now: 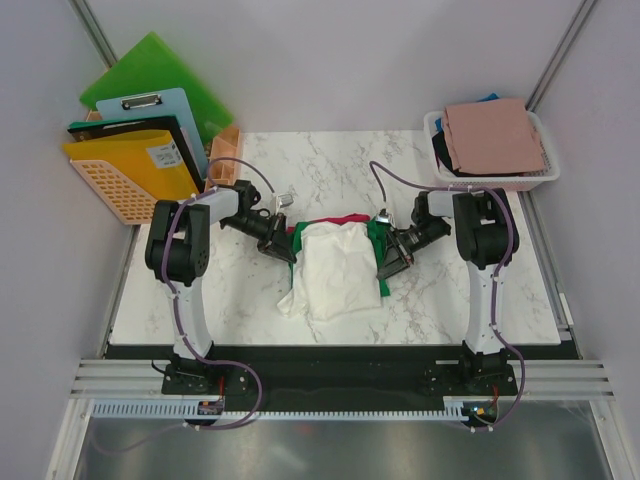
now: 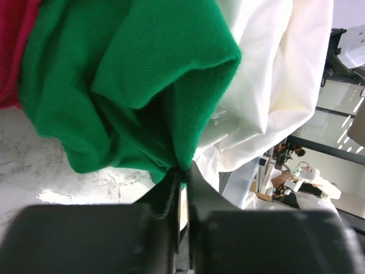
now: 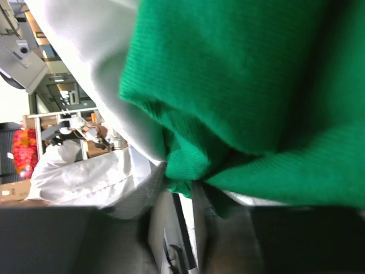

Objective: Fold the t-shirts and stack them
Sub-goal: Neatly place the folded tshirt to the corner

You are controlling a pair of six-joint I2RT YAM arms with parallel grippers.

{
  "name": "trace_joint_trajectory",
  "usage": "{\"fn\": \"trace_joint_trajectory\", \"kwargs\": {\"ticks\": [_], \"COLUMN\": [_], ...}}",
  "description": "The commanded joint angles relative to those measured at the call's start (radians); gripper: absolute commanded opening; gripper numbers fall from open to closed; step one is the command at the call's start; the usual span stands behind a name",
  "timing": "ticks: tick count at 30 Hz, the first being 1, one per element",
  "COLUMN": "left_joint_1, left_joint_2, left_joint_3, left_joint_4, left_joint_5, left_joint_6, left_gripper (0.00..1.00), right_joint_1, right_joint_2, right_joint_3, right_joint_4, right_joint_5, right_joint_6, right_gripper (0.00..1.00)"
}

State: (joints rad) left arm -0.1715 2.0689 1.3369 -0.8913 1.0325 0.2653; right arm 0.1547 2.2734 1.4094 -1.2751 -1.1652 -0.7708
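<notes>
A cream-white t-shirt (image 1: 335, 268) lies in a heap at the table's middle, on top of a green t-shirt (image 1: 377, 240) with a red one (image 1: 335, 220) peeking out behind. My left gripper (image 1: 284, 248) is shut on a fold of the green t-shirt (image 2: 131, 85) at the heap's left edge, with white cloth (image 2: 274, 74) beside it. My right gripper (image 1: 388, 268) is shut on the green t-shirt (image 3: 256, 85) at the heap's right edge, white cloth (image 3: 97, 63) hanging next to it. A folded dusty-pink t-shirt (image 1: 493, 137) lies on the basket.
A white mesh basket (image 1: 498, 180) stands at the back right with dark and blue cloth under the pink shirt. At the back left are green boards (image 1: 150, 75), a clipboard (image 1: 160, 110) and an orange basket (image 1: 105, 180).
</notes>
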Motion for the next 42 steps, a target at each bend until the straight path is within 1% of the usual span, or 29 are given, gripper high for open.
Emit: {"fn": "trace_joint_trajectory", "kwargs": {"ticks": [1,4,7,11,13,17,18,19,20,22,24,25,31,36,39,40,42], "left_joint_1": [0.001,0.001,0.000,-0.006,-0.017,-0.029,-0.031,-0.031,-0.031,-0.031,-0.029,-0.028,0.000,0.050,0.056,0.056,0.058], "left_joint_2": [0.007,0.011,0.007,-0.026,-0.049,-0.033,-0.027,-0.015,-0.012,-0.024,-0.039,-0.049,-0.067,-0.099,-0.095,-0.078,-0.052], "left_joint_3": [0.031,0.030,0.030,0.031,0.030,0.019,0.019,0.021,0.019,0.016,0.013,0.013,0.022,0.025,0.033,0.036,0.059], "left_joint_4": [-0.026,-0.029,-0.035,-0.040,-0.040,-0.043,-0.054,-0.061,-0.067,-0.074,-0.080,-0.087,-0.143,-0.110,-0.071,-0.060,-0.046], "left_joint_5": [0.052,0.064,0.078,0.098,0.095,0.069,0.060,0.032,0.020,-0.041,-0.087,-0.132,-0.232,-0.317,-0.330,-0.313,-0.275], "left_joint_6": [0.028,0.038,0.045,0.049,0.054,0.061,0.064,0.072,0.075,0.083,0.089,0.091,0.115,0.085,0.065,0.049,0.032], "left_gripper": [0.02,0.02,0.02,0.02,0.02,0.03,0.08,0.21,0.28,0.42,0.45,0.47,0.48,0.48,0.52,0.55,0.56], "right_joint_1": [0.009,0.011,0.011,0.013,0.014,0.019,0.022,0.020,0.020,0.020,0.019,0.020,0.020,0.020,0.019,0.020,0.022], "right_joint_2": [-0.003,-0.012,-0.028,-0.037,-0.043,-0.051,-0.043,-0.040,-0.035,-0.023,-0.018,-0.015,-0.005,0.012,0.032,0.038,0.040], "right_joint_3": [0.011,0.000,-0.007,0.003,0.028,0.060,0.065,0.065,0.063,0.060,0.054,0.053,0.060,0.046,0.051,0.053,0.054], "right_joint_4": [0.011,0.005,-0.010,-0.042,-0.100,-0.121,-0.128,-0.153,-0.164,-0.182,-0.182,-0.182,-0.184,-0.184,-0.184,-0.185,-0.184], "right_joint_5": [-0.033,-0.033,-0.044,-0.047,-0.056,-0.064,-0.067,-0.068,-0.071,-0.077,-0.076,-0.076,-0.073,-0.073,-0.076,-0.074,-0.070], "right_joint_6": [-0.051,-0.059,-0.077,-0.104,-0.154,-0.160,-0.180,-0.195,-0.209,-0.237,-0.245,-0.251,-0.255,-0.277,-0.283,-0.285,-0.285], "right_gripper": [0.18,0.12,0.00,0.00,0.00,0.00,0.06,0.33,0.41,0.50,0.52,0.52,0.52,0.52,0.52,0.52,0.52]}}
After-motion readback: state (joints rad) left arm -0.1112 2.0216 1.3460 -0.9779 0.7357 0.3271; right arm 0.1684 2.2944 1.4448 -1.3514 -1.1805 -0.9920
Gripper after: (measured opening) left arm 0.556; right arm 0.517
